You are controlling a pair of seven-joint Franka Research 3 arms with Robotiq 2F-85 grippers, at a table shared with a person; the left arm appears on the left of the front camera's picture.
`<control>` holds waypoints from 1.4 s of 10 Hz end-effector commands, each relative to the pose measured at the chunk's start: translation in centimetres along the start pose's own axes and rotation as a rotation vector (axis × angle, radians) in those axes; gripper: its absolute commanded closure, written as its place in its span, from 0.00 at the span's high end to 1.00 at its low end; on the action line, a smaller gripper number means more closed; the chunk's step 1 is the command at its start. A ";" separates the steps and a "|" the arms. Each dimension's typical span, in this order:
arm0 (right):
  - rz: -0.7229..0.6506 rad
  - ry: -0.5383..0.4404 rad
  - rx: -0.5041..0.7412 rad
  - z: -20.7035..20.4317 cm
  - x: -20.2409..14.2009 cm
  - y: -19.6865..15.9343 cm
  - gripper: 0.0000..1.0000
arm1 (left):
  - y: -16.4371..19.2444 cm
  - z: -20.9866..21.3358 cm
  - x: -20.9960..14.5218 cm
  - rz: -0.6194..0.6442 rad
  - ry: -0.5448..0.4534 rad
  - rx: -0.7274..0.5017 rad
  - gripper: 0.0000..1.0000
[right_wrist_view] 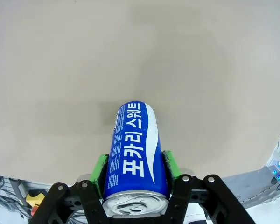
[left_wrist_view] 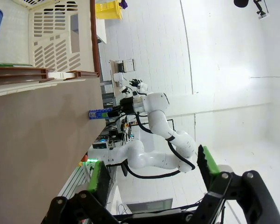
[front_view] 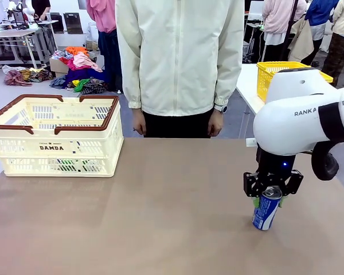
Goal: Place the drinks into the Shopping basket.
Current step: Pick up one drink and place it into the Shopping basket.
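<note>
Right claw [right_wrist_view: 135, 173] grips the blue can [right_wrist_view: 133, 149] near its top.

Right arm [front_view: 301, 123] comes in from the right, wrist pointing down, a bit tilted. Right gripper [front_view: 268, 200] clamped, green pads [right_wrist_view: 100, 173] pressed on both sides of a blue can [right_wrist_view: 135, 158] near its top. Left gripper [left_wrist_view: 154, 172] jaws wide apart, nothing between them, wrist rolled sideways and aimed level, not down.
</note>
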State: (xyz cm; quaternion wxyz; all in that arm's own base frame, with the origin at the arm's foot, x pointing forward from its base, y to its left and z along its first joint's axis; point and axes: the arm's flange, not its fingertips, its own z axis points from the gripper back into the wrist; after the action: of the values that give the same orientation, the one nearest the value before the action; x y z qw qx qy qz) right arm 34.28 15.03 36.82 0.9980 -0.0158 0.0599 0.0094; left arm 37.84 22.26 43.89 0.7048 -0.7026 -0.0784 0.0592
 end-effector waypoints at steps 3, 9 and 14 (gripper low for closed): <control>0.038 0.024 0.021 0.0 0.0 -0.3 0.00 | -0.4 -0.2 -0.2 0.008 -0.012 -0.017 1.00; 0.203 -0.182 0.166 13.2 3.4 10.0 0.00 | -0.4 -0.2 -0.2 0.008 -0.012 -0.017 1.00; 0.333 -0.021 0.104 7.8 3.4 28.5 0.00 | -0.4 -0.2 -0.2 0.008 -0.012 -0.017 1.00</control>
State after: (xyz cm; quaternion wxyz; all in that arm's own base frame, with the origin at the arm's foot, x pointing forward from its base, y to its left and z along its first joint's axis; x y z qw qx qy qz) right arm 36.70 42.16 42.64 0.9802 0.0747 0.0600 0.1731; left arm 37.83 22.24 43.91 0.7046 -0.7027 -0.0787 0.0591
